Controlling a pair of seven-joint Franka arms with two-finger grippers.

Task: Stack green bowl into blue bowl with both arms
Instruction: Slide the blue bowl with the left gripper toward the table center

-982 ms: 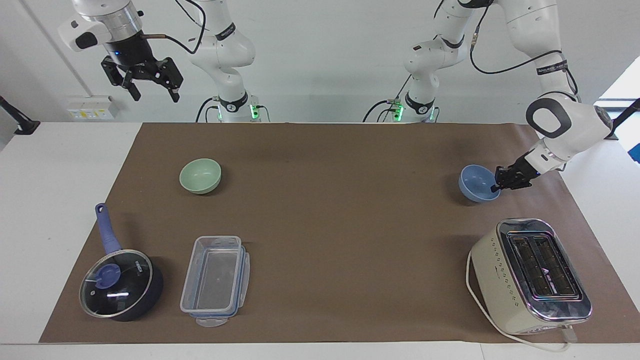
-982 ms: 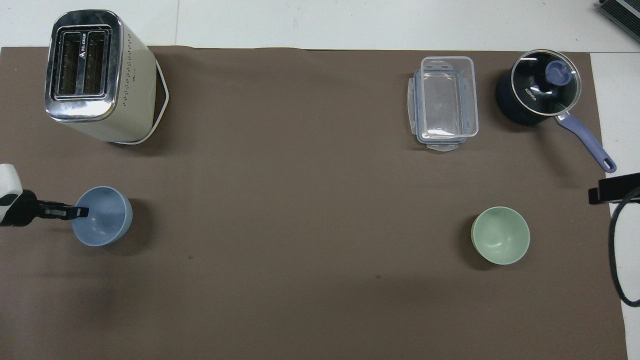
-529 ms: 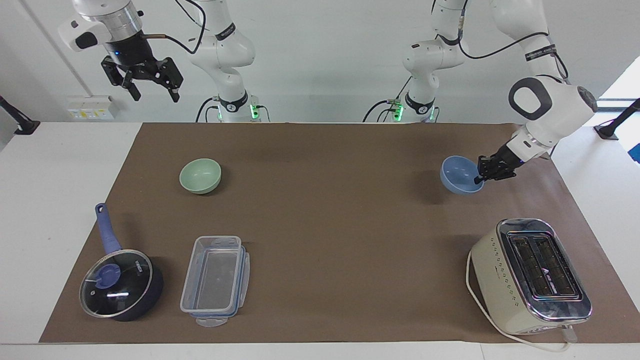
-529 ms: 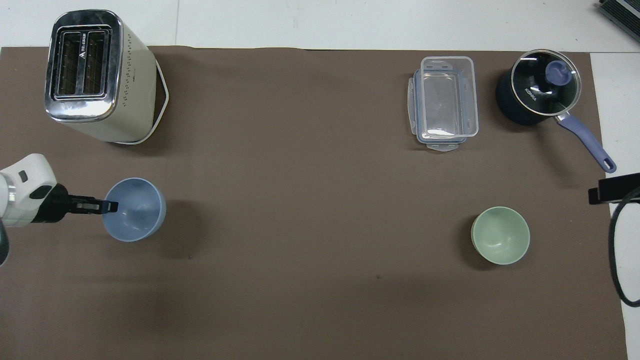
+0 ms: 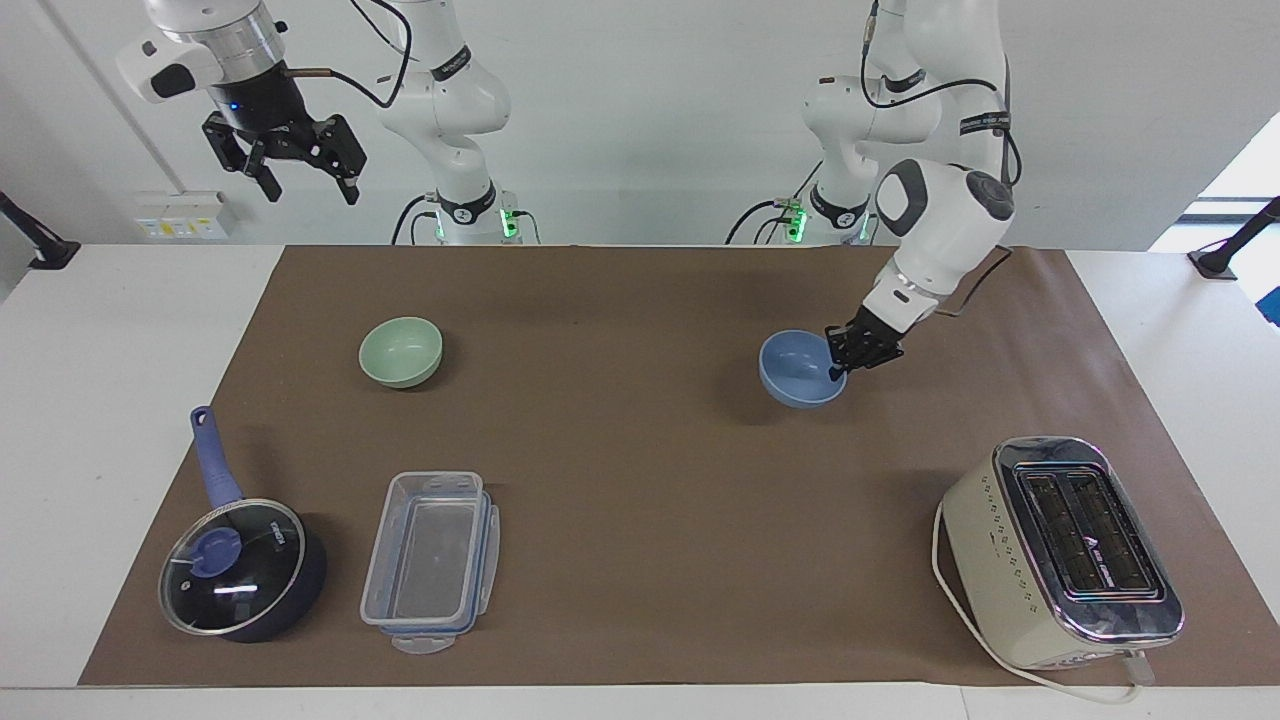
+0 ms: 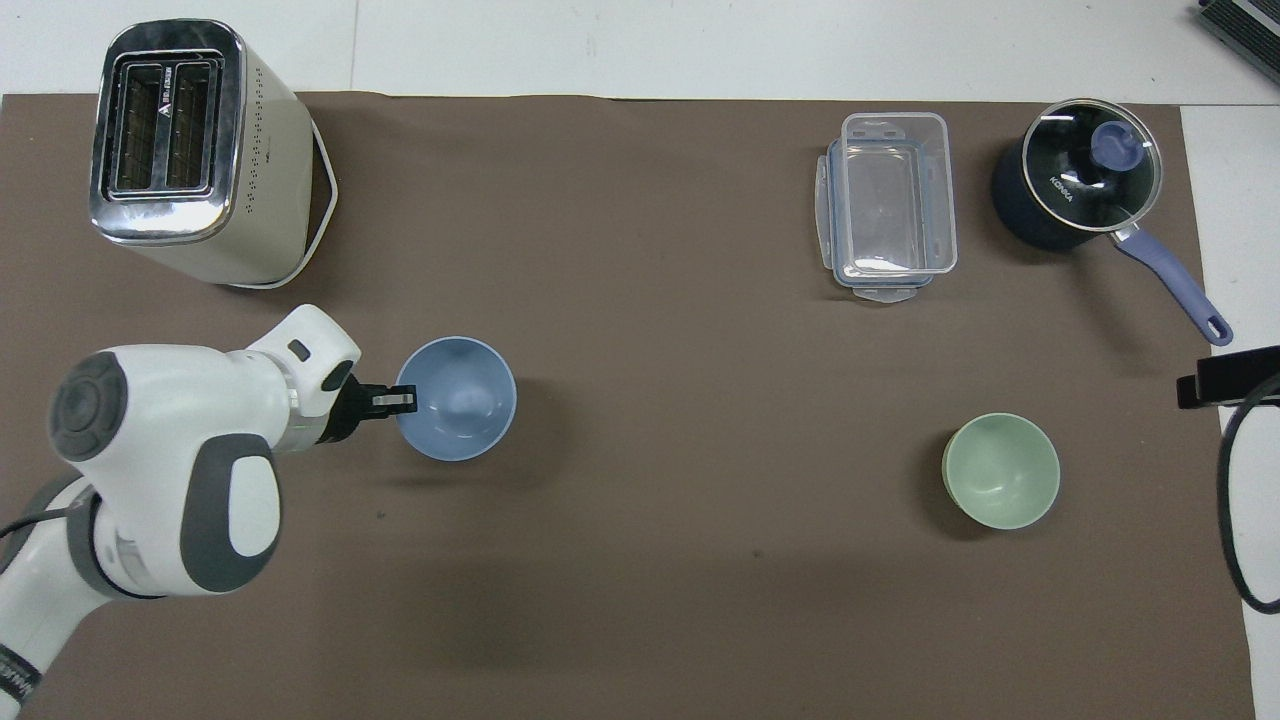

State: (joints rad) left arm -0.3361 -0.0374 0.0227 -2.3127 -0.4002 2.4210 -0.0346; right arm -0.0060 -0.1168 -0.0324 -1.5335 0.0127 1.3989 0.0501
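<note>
Blue bowl (image 5: 800, 369) has slid toward the mat's (image 5: 640, 300) middle since a second ago, left gripper (image 5: 850, 357) pinched tight on its rim. Lots of bare mat between it and the green bowl (image 5: 400, 351) at the right arm's end. Right gripper (image 5: 305, 172) waits up high, spread wide.

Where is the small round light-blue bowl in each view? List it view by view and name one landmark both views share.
Facing view: the small round light-blue bowl sits right of centre, pinched at its rim by the left tool, above the toaster.
Overhead view: the same bowl sits left of centre, below the toaster, tool at its left edge.
Shared landmark: the cream two-slot toaster, at the left arm's end of the table, farther from the robots than the bowl.
</note>
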